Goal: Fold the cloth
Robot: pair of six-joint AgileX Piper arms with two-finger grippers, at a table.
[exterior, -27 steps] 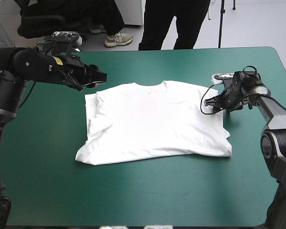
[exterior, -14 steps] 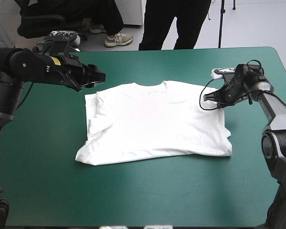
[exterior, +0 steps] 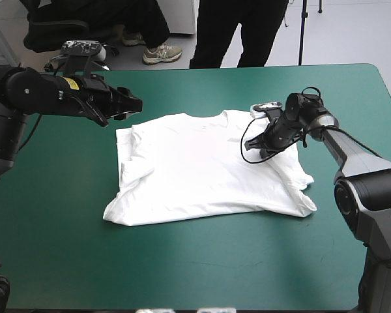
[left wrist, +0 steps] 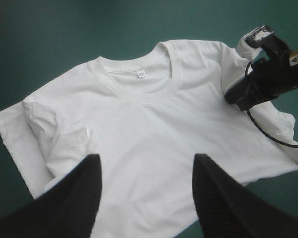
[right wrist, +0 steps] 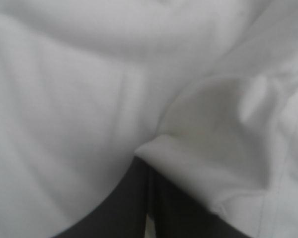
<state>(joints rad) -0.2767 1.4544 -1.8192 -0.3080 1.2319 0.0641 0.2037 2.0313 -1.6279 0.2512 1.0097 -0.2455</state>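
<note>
The right end effector point(exterior: 249, 145) pinches a T-shirt point(exterior: 195, 173) fold, fingers nearly together. The left end effector point(exterior: 134, 104) hangs wide apart above the teal-green bench point(exterior: 182, 261).

The counter point(exterior: 202, 280) is standing under a teal-green cover point(exterior: 58, 215) that is lying smooth across its top. Its far edge is running straight, and the far right corner is curving round.

The T-shirt point(exterior: 195, 173) lies spread at the middle of the table point(exterior: 182, 261), its collar toward the far edge. The left gripper point(exterior: 139, 104) hangs off the T-shirt's far left corner, toward the table's left edge. The right gripper point(exterior: 249, 146) sits over the T-shirt's right shoulder, a fold of it between its fingers.
</note>
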